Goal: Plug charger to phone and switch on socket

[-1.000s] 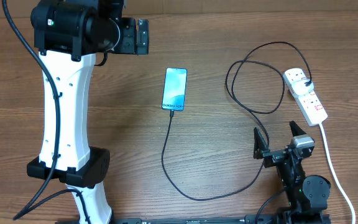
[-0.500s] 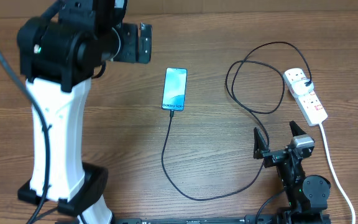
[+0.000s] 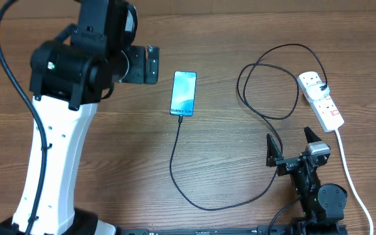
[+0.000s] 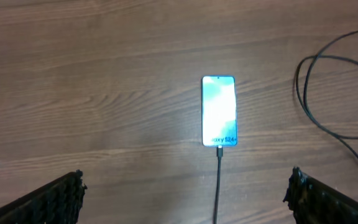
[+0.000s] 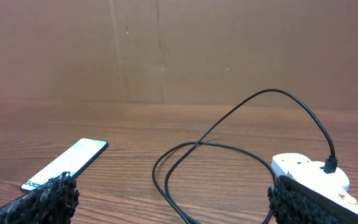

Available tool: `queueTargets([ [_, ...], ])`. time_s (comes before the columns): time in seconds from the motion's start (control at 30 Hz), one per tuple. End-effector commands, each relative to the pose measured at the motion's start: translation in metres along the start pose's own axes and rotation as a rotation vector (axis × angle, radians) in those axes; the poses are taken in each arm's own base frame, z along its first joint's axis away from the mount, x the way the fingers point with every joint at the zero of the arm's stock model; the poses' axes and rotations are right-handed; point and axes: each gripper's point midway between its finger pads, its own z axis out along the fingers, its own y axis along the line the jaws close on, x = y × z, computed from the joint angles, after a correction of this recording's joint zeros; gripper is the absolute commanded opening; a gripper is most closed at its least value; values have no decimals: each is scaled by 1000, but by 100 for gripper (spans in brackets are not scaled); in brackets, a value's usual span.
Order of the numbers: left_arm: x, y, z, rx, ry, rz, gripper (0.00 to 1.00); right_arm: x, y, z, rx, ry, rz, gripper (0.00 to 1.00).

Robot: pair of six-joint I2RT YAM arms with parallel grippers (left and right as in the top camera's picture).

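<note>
The phone lies face up mid-table with its screen lit, and shows in both wrist views. The charger cable meets the phone's near edge, curves along the table, loops and ends in a black plug seated in the white socket strip. My left gripper hangs open high above the table, left of the phone; its fingers frame the cable. My right gripper rests open near the front edge, empty, beside the socket.
The socket's thick white cord runs toward the front right corner. My left arm's white column covers the table's left side. A brown cardboard wall stands behind the table.
My left arm has swung and its gripper has come nearer in the overhead view, level with the phone's far end. The right arm, phone and cable have not moved.
</note>
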Motion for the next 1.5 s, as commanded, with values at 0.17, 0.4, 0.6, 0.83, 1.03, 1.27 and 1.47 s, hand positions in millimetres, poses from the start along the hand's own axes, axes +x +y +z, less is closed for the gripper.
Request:
queueTargets([
  [0.17,44,10,-1,-6,17,-17,99,1,2,0,-8,-6,5,100],
  [0.4,100,17,6,6,69,-30,100,1,2,0,-8,-6,5,100],
  [0.6,143,21,-3,42,52,-77,100,1,2,0,-8,-6,5,100],
  [0.83,179,29,-15,56,28,-84,100,1,2,0,-8,-6,5,100],
  [1.03,204,33,3,48,65,-82,100,1,2,0,-8,-6,5,100],
  [1.27,196,21,26,124,-77,-53,100,1,2,0,-8,-6,5,100],
  [1.47,186,7,39,219,-242,-4,100,1,2,0,-8,-6,5,100],
])
